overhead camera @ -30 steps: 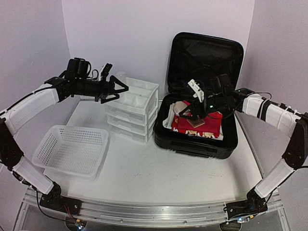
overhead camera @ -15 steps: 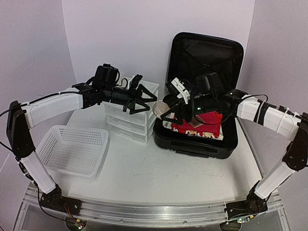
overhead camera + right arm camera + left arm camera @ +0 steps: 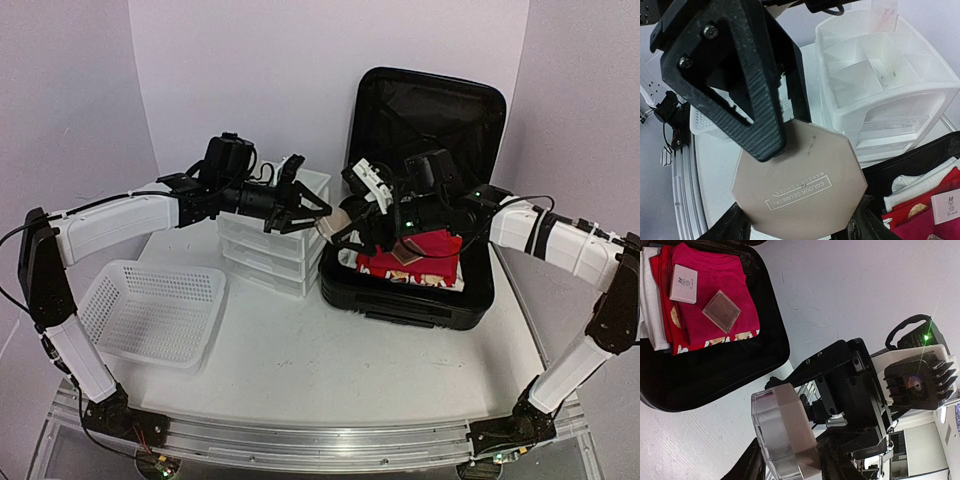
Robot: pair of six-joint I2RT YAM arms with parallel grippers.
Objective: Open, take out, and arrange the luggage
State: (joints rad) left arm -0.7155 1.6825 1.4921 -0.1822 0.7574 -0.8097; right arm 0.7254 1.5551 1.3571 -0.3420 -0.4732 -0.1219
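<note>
**A:** Where's the luggage (image 3: pixel 400 298)?

**B:** Open at the table's right rear, lid upright; looks stiff and heavy, so I'd grab its rim. My right gripper (image 3: pixel 346 224) pinches a light, slick powder compact (image 3: pixel 800 175); my left gripper (image 3: pixel 314 211) brackets it; clamped or not, I cannot tell.

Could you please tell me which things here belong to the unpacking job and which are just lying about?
Job: suitcase; compact, held by the right end effector; red clothes, white cloth, pink box and brown case inside it.
Lying about for now: drawer unit; basket. Either may later receive items.
</note>
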